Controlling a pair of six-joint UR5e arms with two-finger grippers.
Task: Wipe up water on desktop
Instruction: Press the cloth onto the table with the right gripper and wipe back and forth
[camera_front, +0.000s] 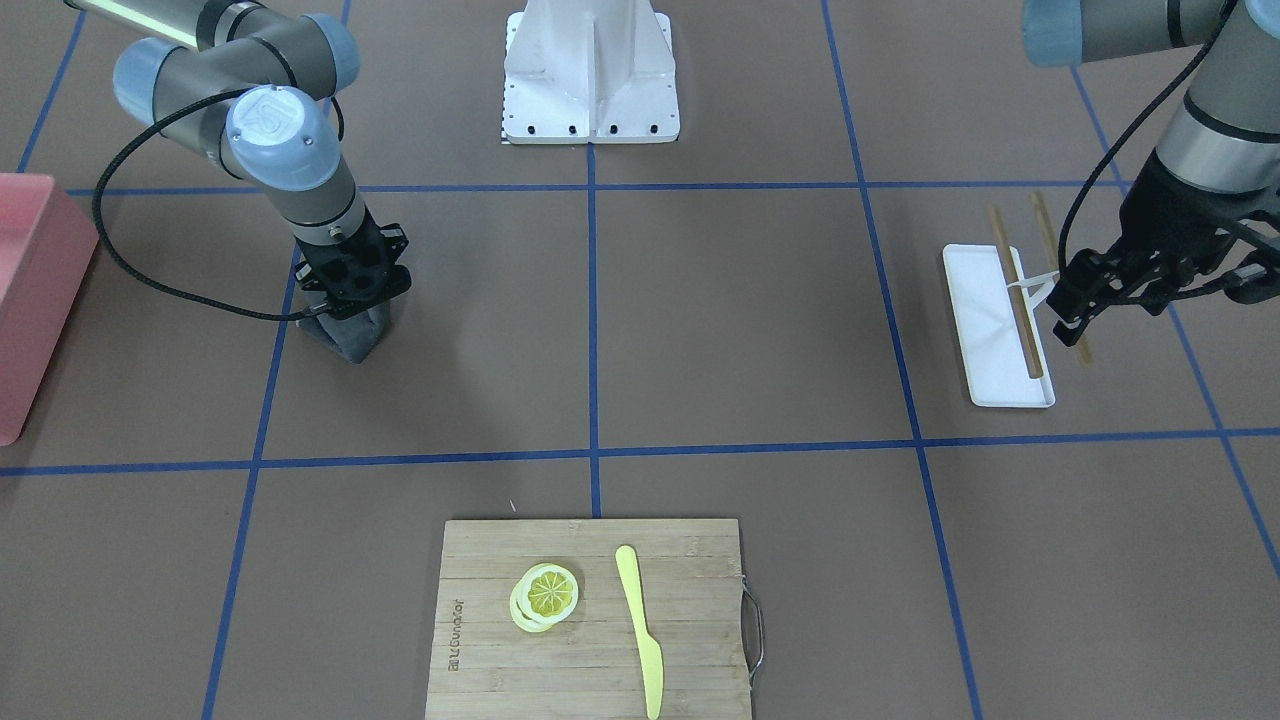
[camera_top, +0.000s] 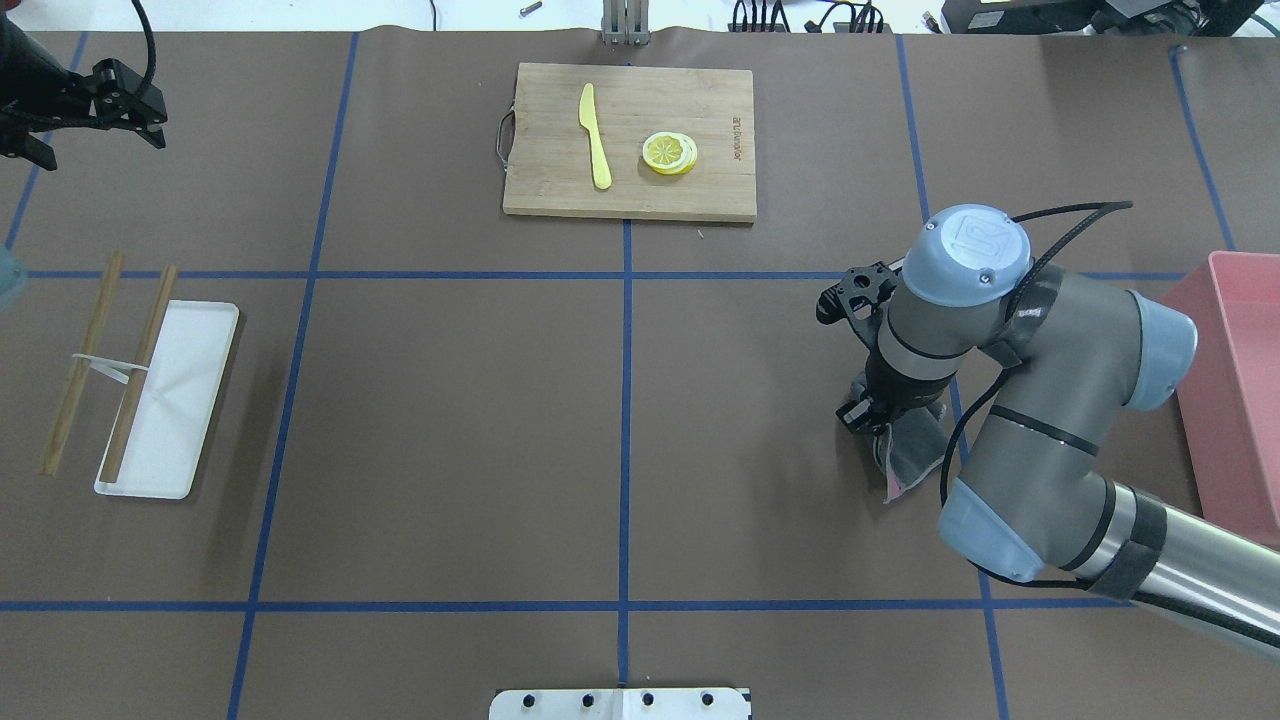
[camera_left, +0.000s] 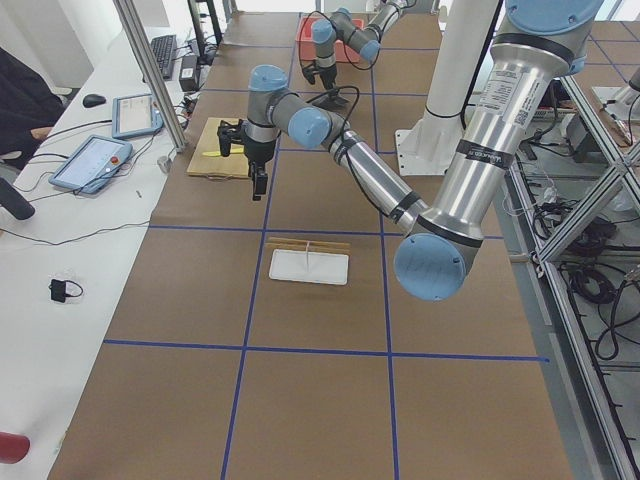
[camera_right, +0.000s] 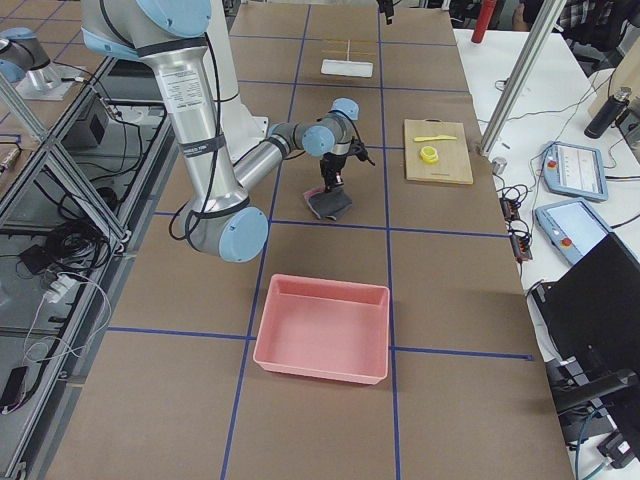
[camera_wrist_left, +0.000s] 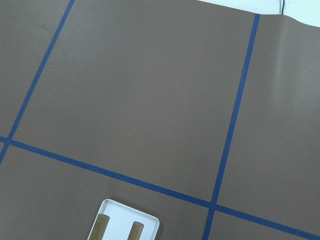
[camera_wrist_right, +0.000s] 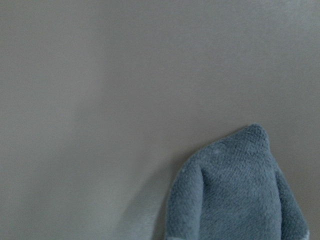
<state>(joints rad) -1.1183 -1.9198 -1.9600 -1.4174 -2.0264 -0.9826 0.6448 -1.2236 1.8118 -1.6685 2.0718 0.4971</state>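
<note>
The desktop (camera_top: 450, 420), a broad matte brown sheet, stretched beneath both arms and filled the overhead view from edge to edge. Thin blue tape lines (camera_top: 626, 400) crossed it in a grid of large squares. In the right wrist view the surface looked even and dull around the cloth.

On the robot's right side, the right gripper (camera_front: 349, 303) pointed straight down, its jaws clamped on the bunched top of a blue-gray terry cloth (camera_top: 912, 455). The cloth's lower folds rested on the brown surface, just beside a tape line. A pink bin (camera_top: 1235, 390) sat nearby at that end of the table.

At the opposite end, the left gripper (camera_front: 1160, 285) hung in the air with its jaws spread wide and nothing between them. Below it lay a white tray (camera_top: 175, 400), with two wooden bars held up above it on a white support.

Across the table from the robot's base (camera_front: 590, 75) stood a bamboo cutting board (camera_top: 540, 190). It carried a yellow knife (camera_top: 596, 135) and stacked lemon slices (camera_top: 669, 153), near each other but apart.
</note>
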